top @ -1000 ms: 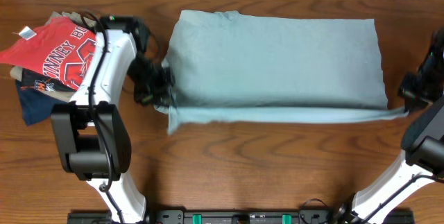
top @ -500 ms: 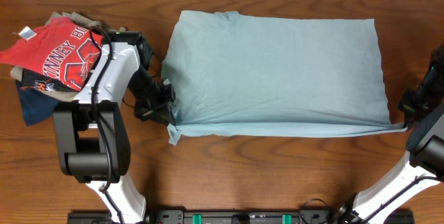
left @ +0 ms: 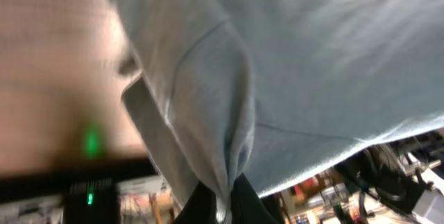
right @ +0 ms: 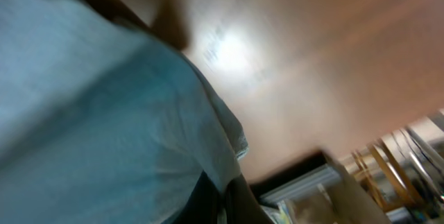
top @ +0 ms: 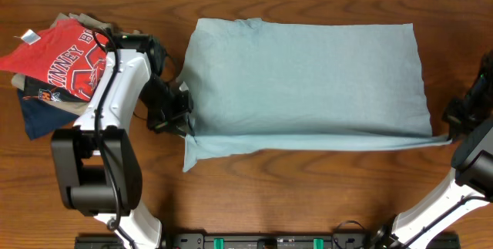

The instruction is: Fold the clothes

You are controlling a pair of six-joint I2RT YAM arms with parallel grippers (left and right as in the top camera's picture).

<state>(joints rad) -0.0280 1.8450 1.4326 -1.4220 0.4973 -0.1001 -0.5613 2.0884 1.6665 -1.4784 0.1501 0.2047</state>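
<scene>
The clothes, a plain pale blue-grey T-shirt, lie spread across the middle of the wooden table, with the front edge raised in a taut line between the two arms. My left gripper is shut on the shirt's left front corner. In the left wrist view the fabric hangs bunched from the black fingers. My right gripper is shut on the right front corner. In the right wrist view the cloth runs down into the pinched fingers.
A pile of other garments sits at the far left: a red shirt with white lettering on top of navy and khaki pieces. Bare wooden tabletop lies in front of the shirt.
Both grippers have carried the shirt's front edge toward the near side, so the fold has drawn out and the shirt covers more table. The left corner now hangs lower.
</scene>
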